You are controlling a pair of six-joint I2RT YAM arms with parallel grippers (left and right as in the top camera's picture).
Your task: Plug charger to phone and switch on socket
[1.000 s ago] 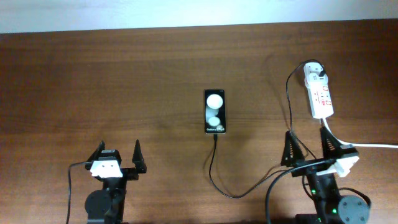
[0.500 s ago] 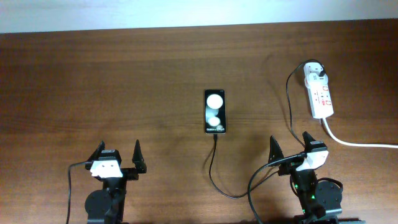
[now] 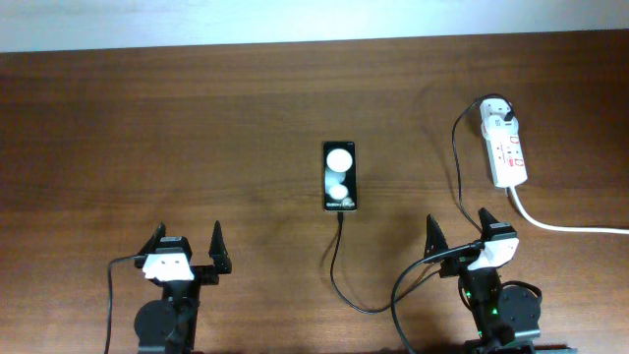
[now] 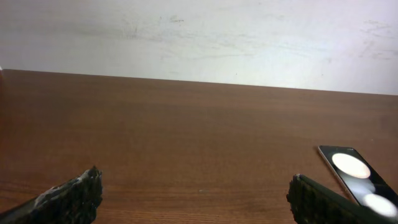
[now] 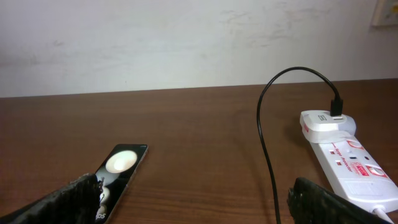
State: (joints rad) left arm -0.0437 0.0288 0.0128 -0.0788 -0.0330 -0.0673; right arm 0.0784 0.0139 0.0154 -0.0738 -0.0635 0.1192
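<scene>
Your two grippers sit released at the near edge of the table (image 3: 147, 118), with the phone and socket beyond them.

Your left gripper (image 3: 188, 229) is spread wide and holds nothing; in its wrist view the phone (image 3: 340, 176) shows only at the far right. Your right gripper (image 3: 458, 218) is also spread and empty, with the phone ahead to its left and the socket (image 3: 503, 147) ahead to its right. The phone lies flat, face up, near the table's middle. The charger (image 3: 334, 265) meets the phone's near edge, loops toward your right arm, then rises in an arc to its plug, which sits in a white adapter (image 5: 323, 121) at the socket's far end. A thick white cord (image 3: 560, 224) leaves the socket's near end toward the right. You cannot tell from these views whether the socket's switch is on.
</scene>
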